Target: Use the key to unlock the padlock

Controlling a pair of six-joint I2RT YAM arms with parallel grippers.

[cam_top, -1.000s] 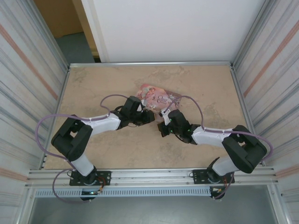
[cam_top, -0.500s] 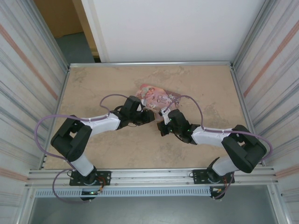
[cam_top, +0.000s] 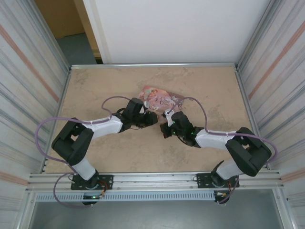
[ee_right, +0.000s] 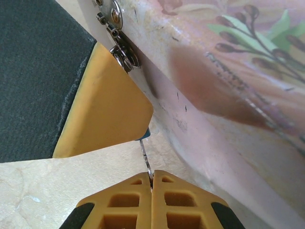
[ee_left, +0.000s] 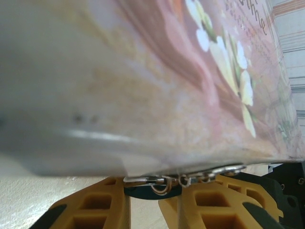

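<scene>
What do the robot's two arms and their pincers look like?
The left arm and right arm are alike: white tube links between bulky black joints, with a thin purple cable looping alongside each. The left pincer and right pincer have two orange-yellow fingers with angular cut-outs and black trim.

A pink floral tin (cam_top: 159, 99) lay near the middle of a beige marbled worktop (cam_top: 95, 86). Corrugated metal walls (cam_top: 24, 71) flanked it.
</scene>
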